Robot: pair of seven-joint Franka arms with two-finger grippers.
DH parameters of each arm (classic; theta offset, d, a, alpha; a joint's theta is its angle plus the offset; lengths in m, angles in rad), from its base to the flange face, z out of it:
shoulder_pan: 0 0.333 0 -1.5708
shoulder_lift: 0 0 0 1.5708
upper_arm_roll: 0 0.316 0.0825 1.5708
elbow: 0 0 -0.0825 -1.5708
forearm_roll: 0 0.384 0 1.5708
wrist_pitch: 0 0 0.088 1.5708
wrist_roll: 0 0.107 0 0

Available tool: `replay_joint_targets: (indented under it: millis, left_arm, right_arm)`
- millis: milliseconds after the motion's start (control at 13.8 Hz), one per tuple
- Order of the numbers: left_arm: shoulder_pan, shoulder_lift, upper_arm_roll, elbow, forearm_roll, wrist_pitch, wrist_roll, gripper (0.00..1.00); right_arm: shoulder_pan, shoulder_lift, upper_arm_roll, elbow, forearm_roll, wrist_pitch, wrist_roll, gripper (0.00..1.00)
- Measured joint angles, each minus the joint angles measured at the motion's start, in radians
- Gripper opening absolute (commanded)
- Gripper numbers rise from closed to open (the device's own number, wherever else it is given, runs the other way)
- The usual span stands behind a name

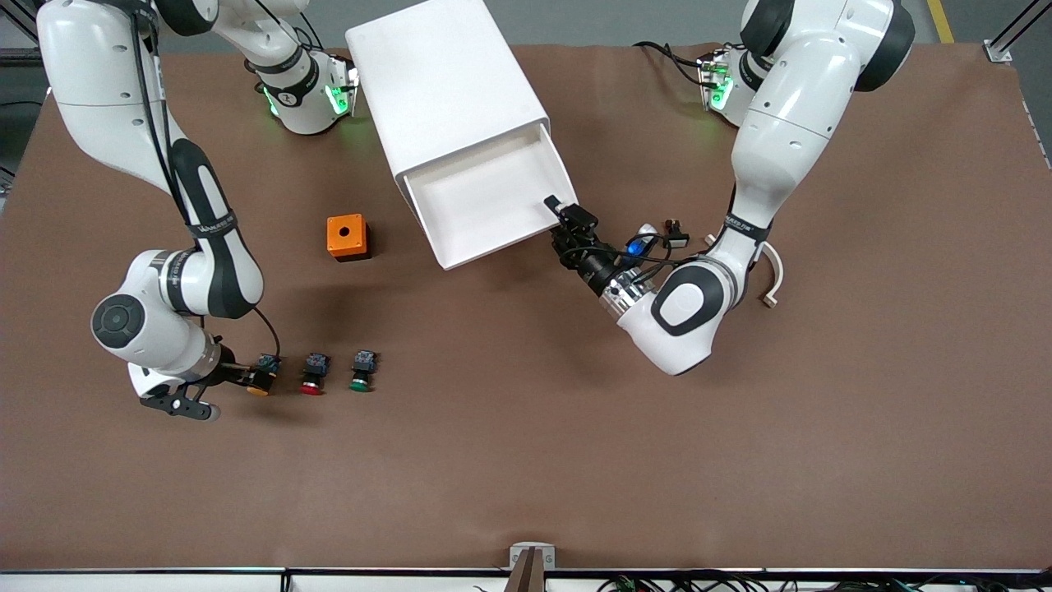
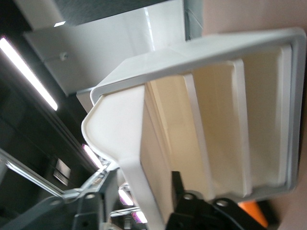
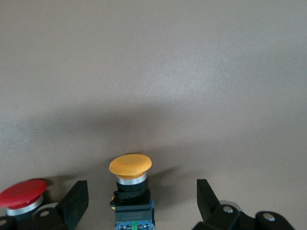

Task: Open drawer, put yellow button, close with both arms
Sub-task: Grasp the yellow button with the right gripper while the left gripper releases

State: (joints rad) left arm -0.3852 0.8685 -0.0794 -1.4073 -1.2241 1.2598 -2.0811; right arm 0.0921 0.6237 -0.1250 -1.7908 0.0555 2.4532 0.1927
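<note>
At 8 o'clock in the front view, right arm: reaches down from its base at 11 o'clock, elbow folded, wrist low over the table, hand pointing down
Right gripper point(image 1: 245, 380): fingers point(image 3: 74, 201) spread wide, one on each side of the yellow button point(image 1: 263, 380), neither touching it
Yellow button: on the table at 8 o'clock, the end of a row of three nearest the right arm's end, with the red button point(image 1: 312, 374) next and the green button point(image 1: 362, 372) after it
Left arm: drops from its base at 1 o'clock, forearm doubled back, hand aimed toward 10 o'clock
Left gripper point(image 1: 563, 215): at the front corner of the drawer point(image 1: 493, 197); its fingers are opening
Drawer: pulled out of the white cabinet point(image 1: 444, 82) at 12 o'clock, its front toward 5 o'clock
Orange box point(image 1: 347, 237): beside the drawer, toward the right arm's end
Writing: black forearm bands on both arms carry pale lettering, too small to read
</note>
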Motion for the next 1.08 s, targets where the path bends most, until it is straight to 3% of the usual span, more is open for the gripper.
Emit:
replay_joint_targets:
  millis: [361, 578, 867, 1084]
  left_arm:
    - [0.052, -0.001, 0.006, 0.080, -0.009, 0.000, 0.344, 0.99]
    - [0.054, -0.002, 0.077, 0.150, 0.003, 0.000, 0.587, 0.99]
    - [0.024, -0.032, 0.124, 0.223, 0.174, 0.063, 0.846, 0.99]
    - [-0.019, -0.119, 0.125, 0.233, 0.376, 0.206, 0.944, 0.99]
  right_arm:
    - [0.008, 0.023, 0.000, -0.002, 0.000, -0.004, 0.010, 1.00]
    - [0.010, 0.026, 0.002, -0.003, 0.000, -0.006, 0.010, 1.00]
    - [0.011, 0.027, 0.002, -0.008, 0.000, -0.019, 0.011, 0.96]
    - [0.011, 0.030, 0.005, -0.015, 0.000, -0.021, 0.012, 0.81]
